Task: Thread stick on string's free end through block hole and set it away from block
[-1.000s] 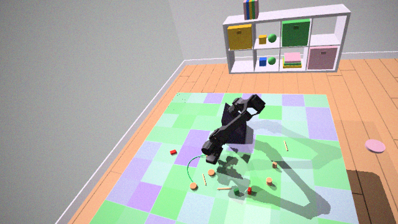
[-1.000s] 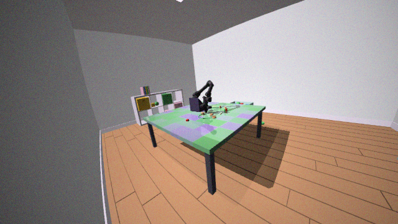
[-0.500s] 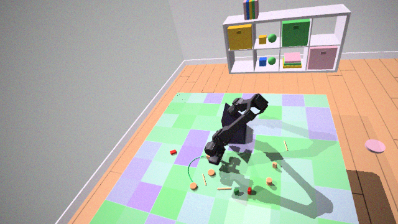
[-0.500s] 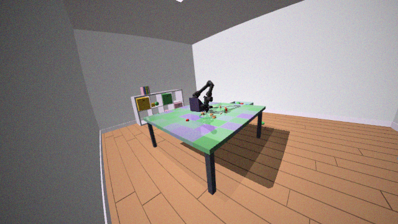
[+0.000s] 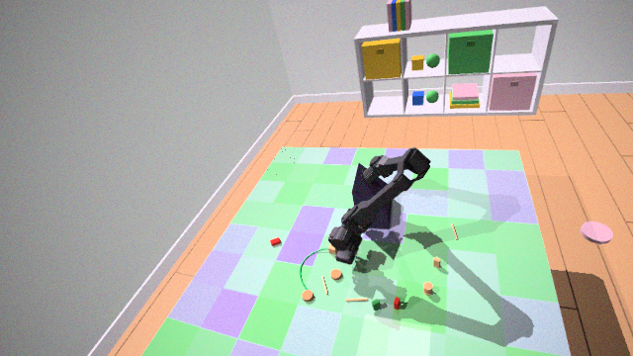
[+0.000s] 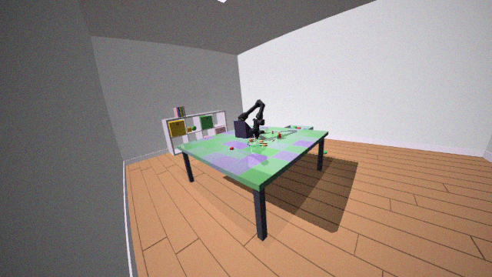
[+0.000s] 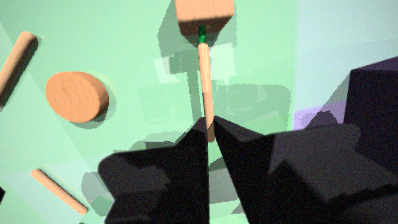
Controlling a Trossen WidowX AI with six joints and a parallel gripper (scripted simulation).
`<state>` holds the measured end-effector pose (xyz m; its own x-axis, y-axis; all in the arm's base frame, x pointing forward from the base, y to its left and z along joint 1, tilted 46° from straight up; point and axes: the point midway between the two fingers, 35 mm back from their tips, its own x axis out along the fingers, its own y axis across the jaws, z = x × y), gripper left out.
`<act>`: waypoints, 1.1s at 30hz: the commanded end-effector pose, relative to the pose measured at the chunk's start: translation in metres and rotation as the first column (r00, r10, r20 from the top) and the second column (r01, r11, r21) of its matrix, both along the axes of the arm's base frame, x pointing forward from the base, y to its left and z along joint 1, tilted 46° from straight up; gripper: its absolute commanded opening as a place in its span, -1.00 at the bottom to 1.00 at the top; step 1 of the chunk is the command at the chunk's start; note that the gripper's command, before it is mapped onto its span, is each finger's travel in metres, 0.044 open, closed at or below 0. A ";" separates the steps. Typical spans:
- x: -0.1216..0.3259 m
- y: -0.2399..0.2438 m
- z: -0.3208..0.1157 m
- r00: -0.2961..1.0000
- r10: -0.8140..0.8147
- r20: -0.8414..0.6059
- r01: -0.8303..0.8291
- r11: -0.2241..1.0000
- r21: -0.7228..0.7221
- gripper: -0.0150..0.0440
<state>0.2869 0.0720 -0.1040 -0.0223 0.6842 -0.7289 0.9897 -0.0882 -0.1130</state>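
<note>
Got the thin wooden stick [image 7: 204, 75] pinched between the gripper's narrow-set fingers [image 5: 344, 254] [image 6: 257, 137], with a bit of tail poking past the tips. Pretty neat: clear of the wooden block [image 5: 331, 249] [image 6: 250, 140] [image 7: 205, 12] along its whole length, with just a short bit of green string [image 5: 301, 269] [image 6: 249, 145] [image 7: 202, 35] showing between block and stick in the wrist view. From the top, curving away on the block's other side, over to the round wooden button [image 5: 308, 296] [image 6: 264, 145]. So, threaded, by the looks of it, but not put down yet. Can't tell from these angles whether touching the surface [image 5: 267, 311] [image 6: 246, 165] [image 7: 130, 50] or a little above, sorry.

Also lying around near the action: a loose wooden disc [image 5: 335, 274] [image 7: 77, 97], a loose stick [image 5: 324, 285] [image 7: 15, 67] past that, and another stick [image 5: 356, 300] [image 7: 59, 191] off to the side. Well apart from the block, a red piece [image 5: 275, 241] [image 6: 231, 148]; beside each other, a green cube [image 5: 376, 305] and a second red piece [image 5: 397, 303].
</note>
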 end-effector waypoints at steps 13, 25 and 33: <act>0.000 0.014 0.014 1.000 0.023 0.022 -0.023 1.000 0.004 -0.49; -0.005 0.022 0.023 0.999 0.030 0.028 -0.030 1.000 0.004 -0.49; -0.003 0.030 0.025 0.999 0.029 0.033 -0.029 1.000 0.003 -0.49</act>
<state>0.2832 0.0947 -0.0799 -0.0202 0.6833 -0.7299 0.9949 -0.0583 -0.0822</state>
